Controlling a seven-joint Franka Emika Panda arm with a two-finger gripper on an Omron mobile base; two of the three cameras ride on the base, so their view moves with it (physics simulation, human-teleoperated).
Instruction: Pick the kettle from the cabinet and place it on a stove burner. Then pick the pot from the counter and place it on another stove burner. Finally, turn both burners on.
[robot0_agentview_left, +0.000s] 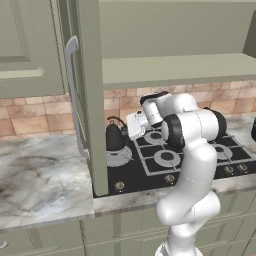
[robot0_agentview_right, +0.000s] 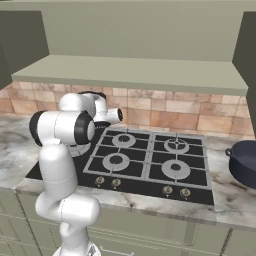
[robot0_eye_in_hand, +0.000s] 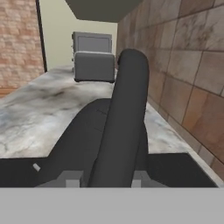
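Hand view: gripper (robot0_eye_in_hand: 103, 178) fingers straddled the kettle's (robot0_eye_in_hand: 105, 140) arched handle, whether clamped or loosening unclear. Kettle (robot0_agentview_left: 114, 137) sat on the large stove burner (robot0_agentview_left: 120, 157), behind the open cabinet door (robot0_agentview_left: 90, 95); pot (robot0_agentview_right: 244, 162) rested on the counter (robot0_agentview_right: 235, 192) beyond.

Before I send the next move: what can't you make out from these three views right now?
- Kettle: in the right base view the arm covers it; in the hand view its handle covers part of the body.
- Gripper: the handle fills the gap, so whether the fingertips still touch it is unclear.
- Pot: cut off by the right base view's right edge.
- Large burner: partly hidden by the open cabinet door.
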